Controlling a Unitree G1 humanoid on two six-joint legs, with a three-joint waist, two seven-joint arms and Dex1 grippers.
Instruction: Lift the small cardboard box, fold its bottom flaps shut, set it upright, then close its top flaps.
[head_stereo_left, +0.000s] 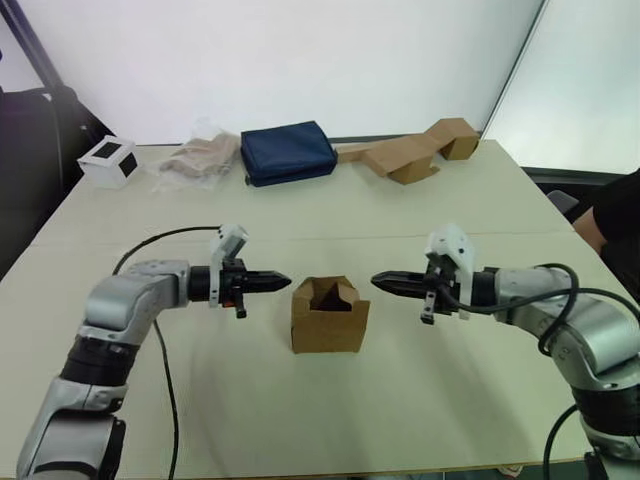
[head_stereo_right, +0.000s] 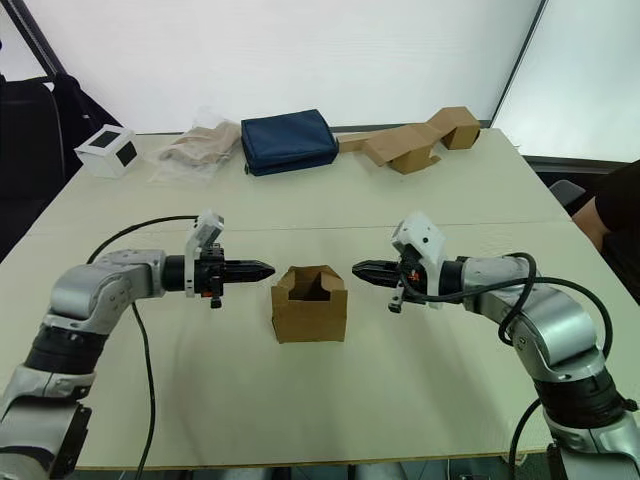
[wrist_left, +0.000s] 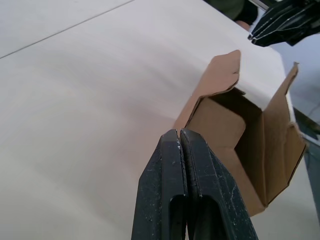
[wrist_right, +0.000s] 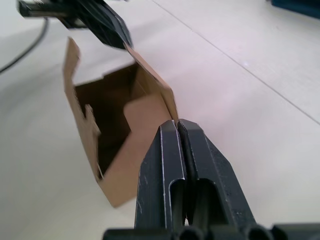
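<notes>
The small cardboard box (head_stereo_left: 329, 317) stands upright on the table's middle, its top open with short flaps sticking up. My left gripper (head_stereo_left: 283, 281) is shut and empty, its tip pointing at the box's upper left edge, a short gap away. My right gripper (head_stereo_left: 378, 282) is shut and empty too, pointing at the upper right edge from the other side. The left wrist view shows the box (wrist_left: 250, 145) beyond the closed fingers (wrist_left: 185, 195). In the right wrist view the box (wrist_right: 115, 135) lies just past the closed fingers (wrist_right: 182, 175).
At the back of the table (head_stereo_left: 450, 210) lie a white cube with black squares (head_stereo_left: 109, 160), a crumpled plastic bag (head_stereo_left: 200, 157), a navy pouch (head_stereo_left: 288, 152) and a longer folded cardboard piece (head_stereo_left: 415, 150). A person's dark sleeve (head_stereo_left: 620, 215) shows at the right edge.
</notes>
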